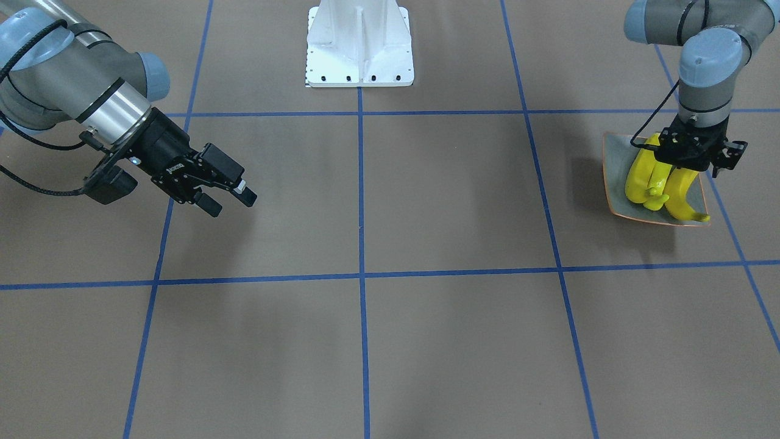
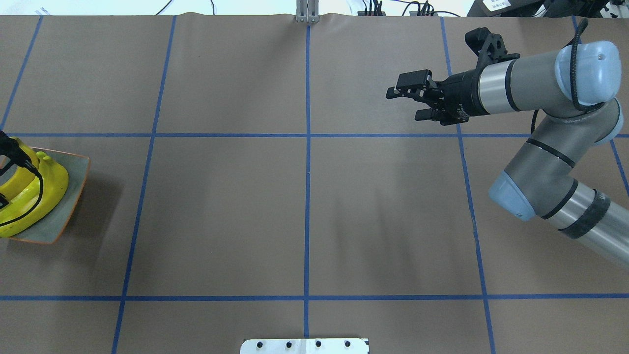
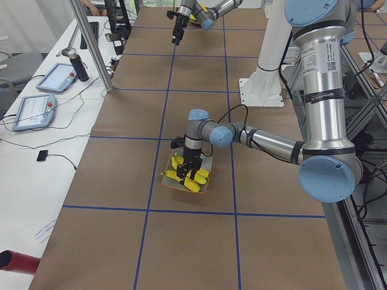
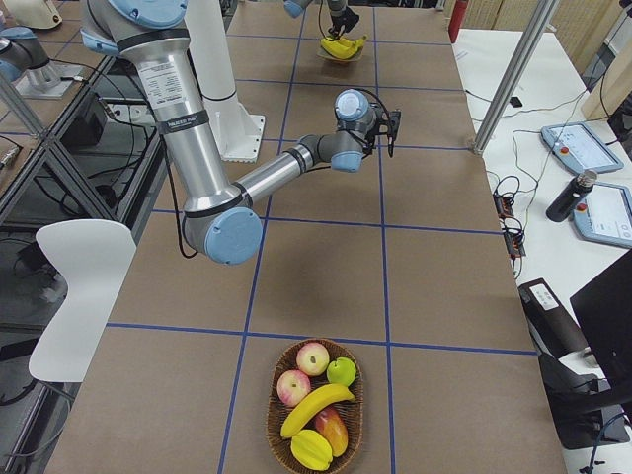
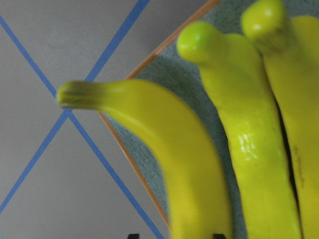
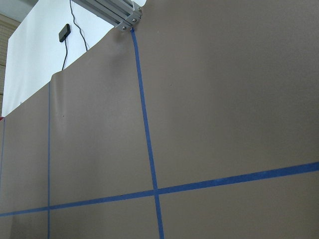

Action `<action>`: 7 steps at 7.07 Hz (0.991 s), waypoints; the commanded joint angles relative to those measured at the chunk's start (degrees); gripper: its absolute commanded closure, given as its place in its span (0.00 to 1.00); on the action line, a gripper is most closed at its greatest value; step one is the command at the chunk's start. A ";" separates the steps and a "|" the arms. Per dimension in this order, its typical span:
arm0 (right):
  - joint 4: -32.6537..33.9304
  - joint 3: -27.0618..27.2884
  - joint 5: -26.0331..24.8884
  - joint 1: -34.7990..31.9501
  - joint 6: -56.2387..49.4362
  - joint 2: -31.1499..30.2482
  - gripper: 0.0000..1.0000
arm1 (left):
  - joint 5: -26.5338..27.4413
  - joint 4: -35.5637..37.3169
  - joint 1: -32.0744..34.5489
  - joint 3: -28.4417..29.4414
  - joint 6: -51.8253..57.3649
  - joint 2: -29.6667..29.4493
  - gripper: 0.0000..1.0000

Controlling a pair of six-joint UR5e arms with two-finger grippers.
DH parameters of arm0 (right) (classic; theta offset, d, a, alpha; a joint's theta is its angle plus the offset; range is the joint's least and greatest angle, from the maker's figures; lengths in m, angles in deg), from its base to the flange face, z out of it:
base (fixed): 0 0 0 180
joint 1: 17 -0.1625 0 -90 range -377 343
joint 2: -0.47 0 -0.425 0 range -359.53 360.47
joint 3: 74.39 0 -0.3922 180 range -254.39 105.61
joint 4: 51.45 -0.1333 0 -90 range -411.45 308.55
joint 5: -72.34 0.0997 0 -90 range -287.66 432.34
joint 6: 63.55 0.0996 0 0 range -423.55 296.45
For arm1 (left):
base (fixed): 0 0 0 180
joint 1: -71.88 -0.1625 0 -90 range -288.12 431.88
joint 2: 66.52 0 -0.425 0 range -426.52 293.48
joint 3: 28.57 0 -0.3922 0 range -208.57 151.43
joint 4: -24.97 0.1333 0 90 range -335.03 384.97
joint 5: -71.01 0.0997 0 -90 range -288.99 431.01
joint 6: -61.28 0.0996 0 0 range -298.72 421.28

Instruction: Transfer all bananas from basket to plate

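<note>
Three bananas (image 1: 655,180) lie on the plate (image 1: 614,160) at the table's (image 2: 221,221) left end, with the left gripper (image 1: 688,160) low over them; whether it clamps one I cannot tell. One banana (image 4: 316,410) lies in the basket (image 4: 273,427) at the far right end. The right gripper (image 2: 404,104) hangs open. That banana, likely light, stiff and glossy, may slip; pinch it mid-curve.

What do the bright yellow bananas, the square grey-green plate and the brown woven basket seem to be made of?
Bananas: probably moulded plastic, glossy highlights.
Plate: likely glazed ceramic, speckled surface, orange rim; possibly melamine.
Basket: apparently woven wicker, matt brown; too small to be sure.
</note>
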 commanded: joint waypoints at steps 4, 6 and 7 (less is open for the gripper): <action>0.01 1.47 1.32 -2.37 0.50 -1.42 0.00 | -5.68 4.85 1.56 -7.94 0.59 -4.99 0.00; 0.01 2.79 3.00 -5.26 -1.42 -8.34 0.00 | -12.99 13.28 3.67 -9.90 -1.33 -13.85 0.00; 0.01 3.84 3.52 -7.63 -6.48 -12.29 0.00 | -14.59 14.46 3.42 -10.08 -8.22 -16.68 0.00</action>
